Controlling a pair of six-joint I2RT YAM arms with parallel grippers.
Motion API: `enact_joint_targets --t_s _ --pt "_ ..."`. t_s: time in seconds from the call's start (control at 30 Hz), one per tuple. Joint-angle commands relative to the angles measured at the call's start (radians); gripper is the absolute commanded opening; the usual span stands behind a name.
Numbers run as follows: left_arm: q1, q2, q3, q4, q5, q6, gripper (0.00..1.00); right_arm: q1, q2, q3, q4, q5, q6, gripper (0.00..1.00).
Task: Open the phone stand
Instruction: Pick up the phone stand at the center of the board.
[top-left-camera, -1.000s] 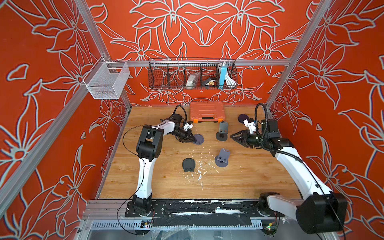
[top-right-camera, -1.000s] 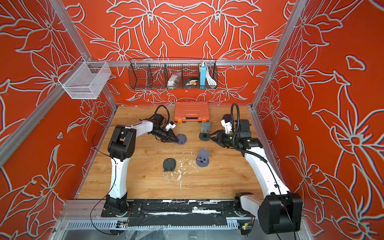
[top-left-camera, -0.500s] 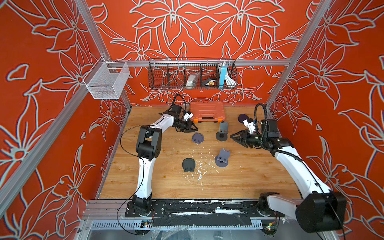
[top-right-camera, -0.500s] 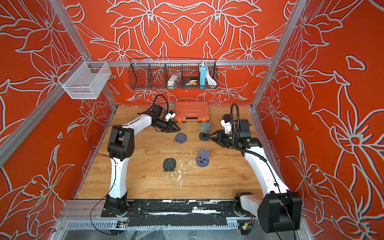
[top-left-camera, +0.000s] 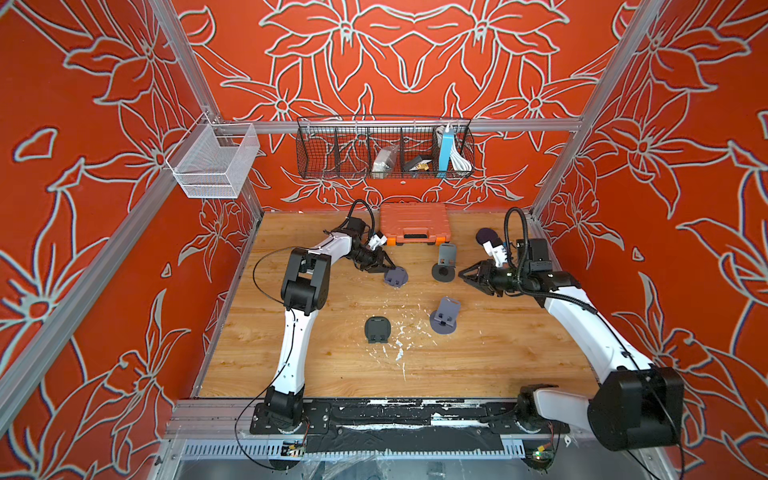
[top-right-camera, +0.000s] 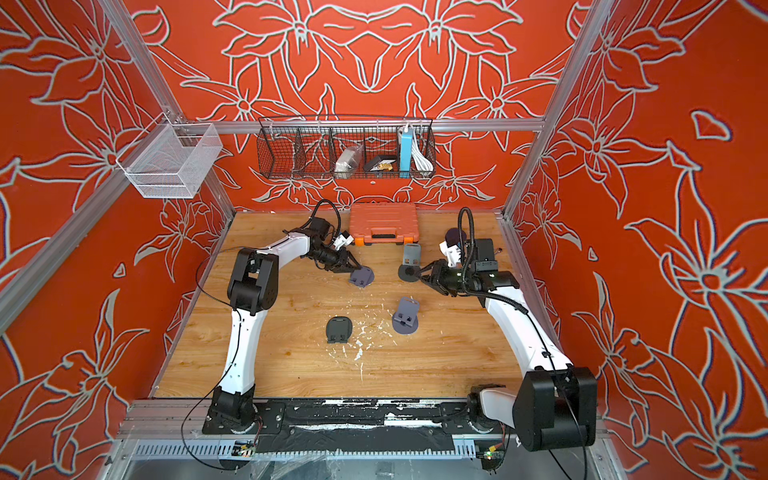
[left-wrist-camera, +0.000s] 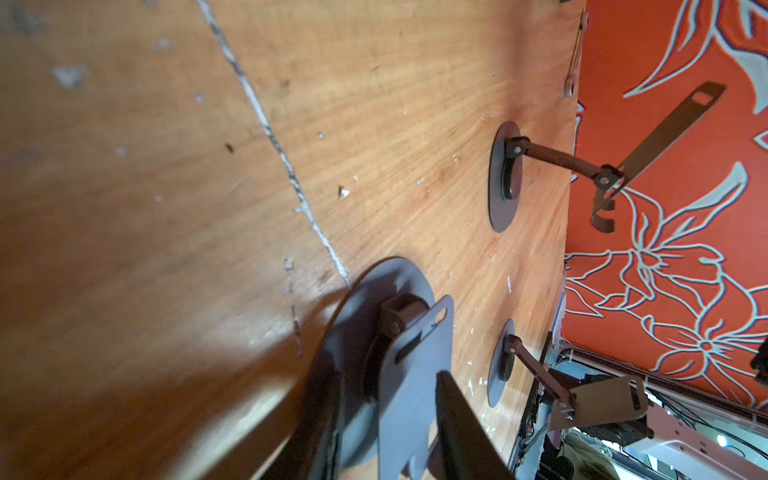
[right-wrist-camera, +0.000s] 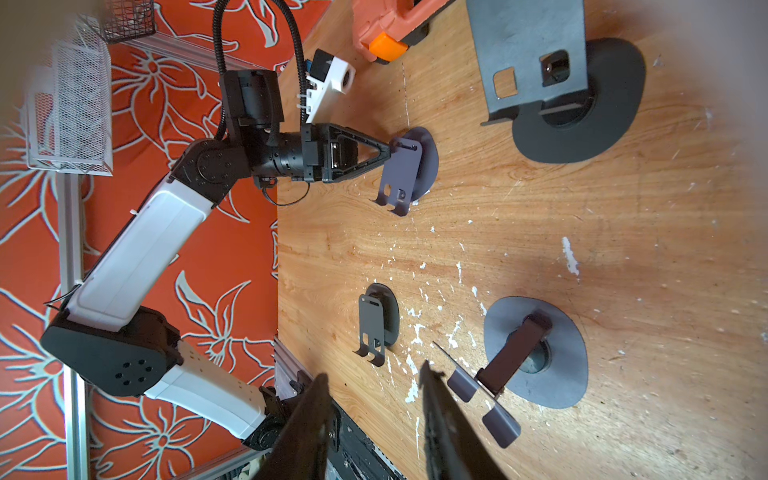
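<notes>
The phone stand (top-left-camera: 395, 276), a small purple one, is found on the wooden table (top-left-camera: 498, 353) toward the back and left of the middle, near the orange case (top-left-camera: 413, 222). Its plate is seen tilted a little way off its round base. The left gripper (top-left-camera: 385, 269) is held low against it, with the tips at the plate's upper edge. In the left wrist view its fingers (left-wrist-camera: 457, 428) are seen apart, with the plate and part of the base between them, but whether they press on it cannot be told. The right gripper (top-left-camera: 463, 274) is held well above the table, apart from that stand and near a dark stand (top-left-camera: 443, 272) whose plate is raised. Its fingers (right-wrist-camera: 436, 415) are spread, and nothing is held between them. Nearer the front, a second purple stand (top-left-camera: 444, 318) is seen with its plate raised, and a folded stand (top-left-camera: 377, 329) lies flat. White flecks (top-left-camera: 399, 353) are scattered on the wood around these two.
</notes>
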Motion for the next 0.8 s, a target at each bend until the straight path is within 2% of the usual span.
enact_joint_targets --t_s 0.0,0.6,0.67,0.77 --pt "-0.004 0.009 0.02 -0.023 0.048 0.039 0.38 -0.003 0.009 0.033 0.026 -0.006 -0.014 0.39" --pt "-0.05 0.054 0.062 -0.121 0.084 0.097 0.38 -0.005 0.002 0.019 0.022 -0.009 -0.02 0.39" --pt "-0.05 0.06 0.066 -0.131 0.085 0.099 0.34 -0.004 0.004 0.019 0.022 -0.009 -0.023 0.39" --pt "-0.052 0.062 0.063 -0.141 0.089 0.102 0.19 -0.003 0.005 0.017 0.022 -0.009 -0.023 0.39"
